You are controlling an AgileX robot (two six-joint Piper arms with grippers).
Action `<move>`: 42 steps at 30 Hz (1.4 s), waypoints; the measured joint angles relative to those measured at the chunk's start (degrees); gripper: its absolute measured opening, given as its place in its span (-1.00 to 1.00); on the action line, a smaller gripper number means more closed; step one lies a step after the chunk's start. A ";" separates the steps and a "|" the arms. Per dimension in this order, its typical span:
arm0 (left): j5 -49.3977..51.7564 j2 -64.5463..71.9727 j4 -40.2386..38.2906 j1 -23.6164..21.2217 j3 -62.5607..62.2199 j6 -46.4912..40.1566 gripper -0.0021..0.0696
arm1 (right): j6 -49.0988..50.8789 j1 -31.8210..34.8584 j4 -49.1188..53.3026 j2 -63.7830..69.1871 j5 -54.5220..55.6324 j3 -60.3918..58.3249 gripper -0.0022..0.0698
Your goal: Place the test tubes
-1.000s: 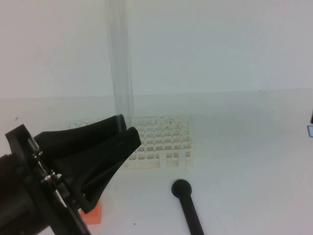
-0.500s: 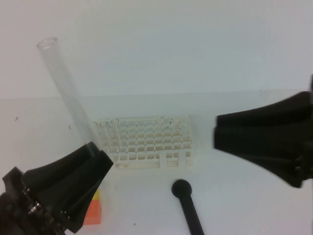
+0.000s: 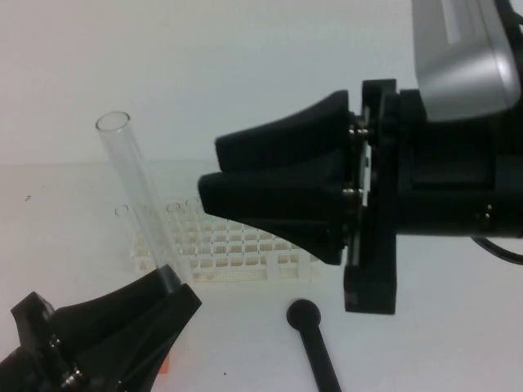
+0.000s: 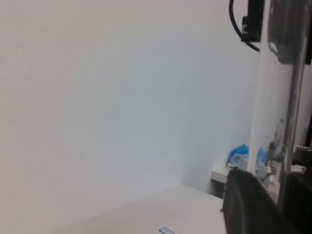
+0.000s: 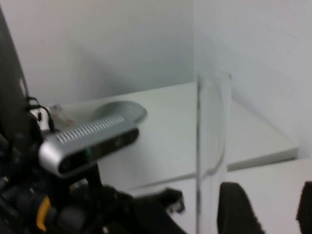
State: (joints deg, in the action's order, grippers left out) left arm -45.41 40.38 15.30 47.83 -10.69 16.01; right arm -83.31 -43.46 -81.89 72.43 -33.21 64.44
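Seemingly, rack beyond left, right tools.

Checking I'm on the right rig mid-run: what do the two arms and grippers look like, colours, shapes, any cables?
Both are matte black. The left gripper, low at the near left before the white rack, has broad tapering fingers on a blocky base with small metal screws. The right gripper, up close at centre-right, matches; its wrist carries a silver-grey housing and a thin black cable.
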 joint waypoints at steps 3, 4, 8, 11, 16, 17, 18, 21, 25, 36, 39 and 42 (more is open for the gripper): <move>0.00 0.00 0.00 0.00 0.00 0.00 -0.94 | -0.50 0.00 -2.79 1.44 -1.79 1.78 -0.07; 0.00 0.00 0.00 0.00 0.00 0.00 -0.94 | -0.81 0.00 -3.88 1.75 -2.56 2.27 -0.04; 0.00 0.00 0.00 0.00 0.00 0.00 -0.94 | -3.22 0.00 -7.68 2.39 -4.87 2.49 0.03; 0.00 0.00 0.00 0.00 0.00 0.00 -0.94 | -4.63 -0.27 -9.22 2.39 -5.11 2.62 0.06; 0.10 0.00 0.21 0.00 0.00 0.00 -0.94 | -8.64 -2.94 -12.89 3.67 -4.85 2.84 0.08; 0.10 0.00 0.21 0.00 0.00 0.00 -0.94 | -9.63 -3.48 -13.58 4.15 -4.29 2.84 0.08; 0.10 0.00 0.21 0.00 0.00 0.00 -0.94 | -10.48 -3.78 -13.92 4.49 -3.67 2.84 0.08; 0.10 0.00 0.37 0.00 0.00 0.00 -0.94 | -12.87 -4.22 -14.43 5.39 -2.60 2.84 0.08; 0.91 0.00 0.76 0.00 0.00 0.00 -0.94 | -13.96 -4.26 -14.62 6.09 -2.15 3.59 0.08; 1.00 0.00 1.15 0.00 0.00 0.00 -0.94 | -12.33 -4.54 -14.76 8.61 -2.35 7.02 0.07; 1.00 0.00 1.15 0.00 0.00 0.00 -0.94 | -12.23 -4.54 -14.76 8.68 -2.35 7.02 0.05; 1.00 0.00 1.15 0.00 0.00 0.00 -0.94 | -12.23 -4.54 -14.76 8.68 -2.35 7.02 -0.10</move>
State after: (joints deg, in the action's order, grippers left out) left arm -44.42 40.38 16.45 47.83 -10.69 16.01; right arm -95.54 -48.00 -96.64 81.11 -35.56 71.46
